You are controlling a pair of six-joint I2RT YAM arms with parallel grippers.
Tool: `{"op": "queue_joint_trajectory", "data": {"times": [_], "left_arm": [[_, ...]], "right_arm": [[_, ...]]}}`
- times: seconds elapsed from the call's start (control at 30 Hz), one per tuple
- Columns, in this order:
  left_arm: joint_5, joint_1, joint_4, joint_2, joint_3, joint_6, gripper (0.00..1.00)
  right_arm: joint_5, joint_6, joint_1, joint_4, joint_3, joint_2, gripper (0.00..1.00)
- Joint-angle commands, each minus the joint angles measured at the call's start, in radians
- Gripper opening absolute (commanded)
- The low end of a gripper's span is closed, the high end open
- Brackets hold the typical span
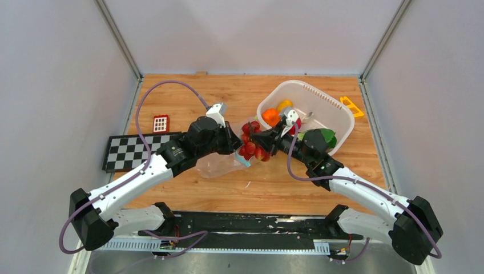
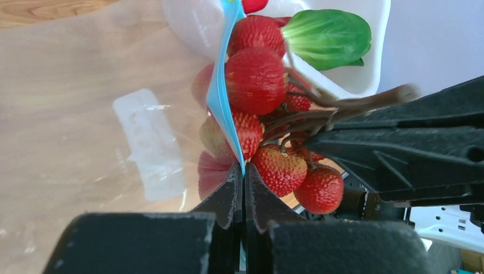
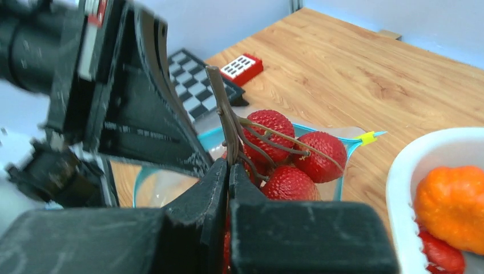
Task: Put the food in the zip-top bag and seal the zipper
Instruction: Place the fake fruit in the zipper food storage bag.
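Note:
My left gripper point(image 2: 243, 171) is shut on the teal zipper point(image 2: 220, 97) of the clear zip-top bag point(image 2: 114, 114) and holds that edge up. My right gripper point(image 3: 228, 165) is shut on the brown stem point(image 3: 222, 108) of the red grape bunch point(image 3: 285, 154). The bunch hangs in the bag's open mouth, with the teal rim point(image 3: 345, 157) around it. From above, the two grippers, left point(image 1: 235, 145) and right point(image 1: 258, 137), meet over the bunch point(image 1: 249, 149) and the bag point(image 1: 220, 162). The tangerine point(image 1: 271, 117) and lemon point(image 1: 283, 105) lie in the basket. The apple and the purple piece are hidden.
The white basket point(image 1: 334, 111) stands just right of the bag, with a green leaf point(image 1: 325, 137) at its near rim. A checkerboard mat point(image 1: 134, 151) and a small red block point(image 1: 161, 123) lie to the left. A yellow piece point(image 1: 352, 106) lies just right of the basket.

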Motion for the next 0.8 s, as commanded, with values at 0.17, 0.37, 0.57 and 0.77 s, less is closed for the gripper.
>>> {"op": "queue_joint_trajectory", "data": {"times": [0.17,0.37,0.57,0.77], "left_arm": [[0.077,0.002,0.120,0.027,-0.029,-0.006,0.00],[0.112,0.000,0.156,0.067,-0.047,-0.015,0.00],[0.077,-0.001,0.108,0.058,-0.039,0.041,0.00],[0.105,0.000,0.124,0.065,-0.037,0.039,0.00]], "right_arm": [[0.383,0.546,0.001,0.311,-0.086,0.018,0.00],[0.470,0.746,0.004,0.287,-0.066,0.044,0.00],[0.531,0.700,0.004,0.086,0.042,0.002,0.00],[0.522,0.696,0.005,0.043,0.030,0.024,0.00]]}}
